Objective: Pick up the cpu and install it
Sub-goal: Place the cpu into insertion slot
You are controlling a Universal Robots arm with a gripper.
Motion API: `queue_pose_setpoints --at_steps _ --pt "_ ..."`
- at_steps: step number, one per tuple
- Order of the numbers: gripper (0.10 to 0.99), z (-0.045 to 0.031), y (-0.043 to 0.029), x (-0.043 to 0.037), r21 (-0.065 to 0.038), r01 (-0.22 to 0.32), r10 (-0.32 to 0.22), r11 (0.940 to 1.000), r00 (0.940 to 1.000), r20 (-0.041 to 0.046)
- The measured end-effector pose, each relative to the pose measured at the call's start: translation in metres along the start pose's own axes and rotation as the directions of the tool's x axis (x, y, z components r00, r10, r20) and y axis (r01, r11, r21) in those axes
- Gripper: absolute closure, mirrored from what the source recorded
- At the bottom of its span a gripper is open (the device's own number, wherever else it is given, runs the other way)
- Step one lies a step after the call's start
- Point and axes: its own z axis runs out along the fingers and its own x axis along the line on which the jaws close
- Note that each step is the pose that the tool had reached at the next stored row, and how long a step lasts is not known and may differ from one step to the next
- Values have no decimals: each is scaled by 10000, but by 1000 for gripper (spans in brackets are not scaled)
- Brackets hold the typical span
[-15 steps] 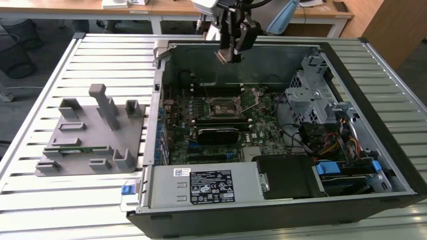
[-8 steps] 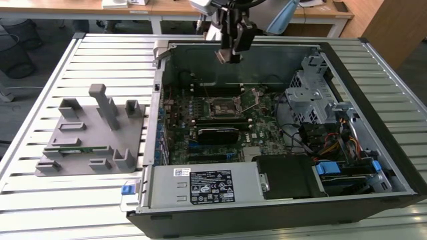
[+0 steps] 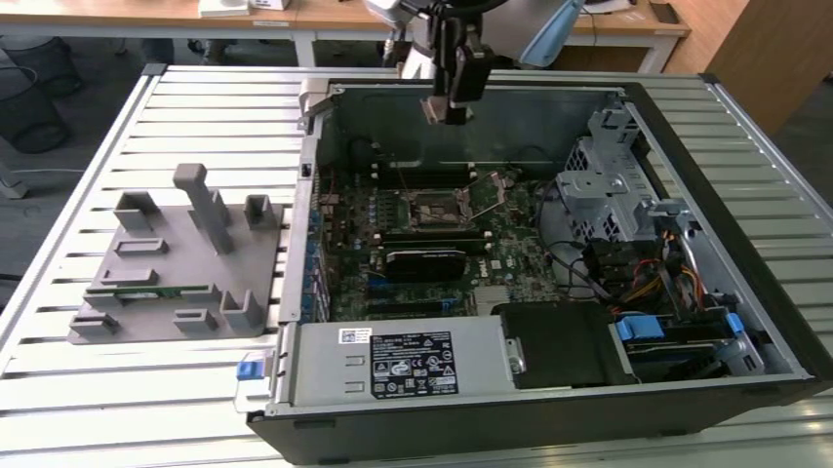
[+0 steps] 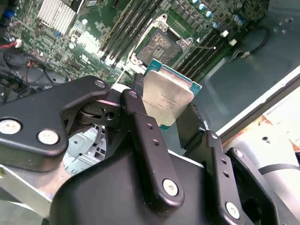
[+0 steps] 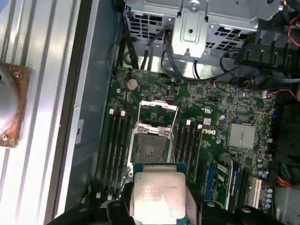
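My gripper hangs over the back of the open computer case, above the motherboard. It is shut on the cpu, a flat square chip with a silvery top, held by two opposite edges between the black fingers. In the first wrist view the cpu sits just short of the open motherboard socket, whose metal frame is flipped up. That socket lies beyond the chip in the second wrist view and shows bare contacts. In the exterior view the socket is below and in front of the gripper.
A grey parts fixture holding a green memory stick stands on the slatted table at the exterior view's left. Inside the case are a power supply, a metal drive cage and cable bundles. My arm's round grey base stands on a copper-coloured plate outside the case wall.
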Motion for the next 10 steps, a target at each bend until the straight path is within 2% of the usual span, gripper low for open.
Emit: queue_pose_setpoints --at_steps 5,10 --pt "561 37 -1 2 -122 -518 518 9986 9987 27" --pt "561 80 -1 11 -126 -1030 1031 9946 9947 39"
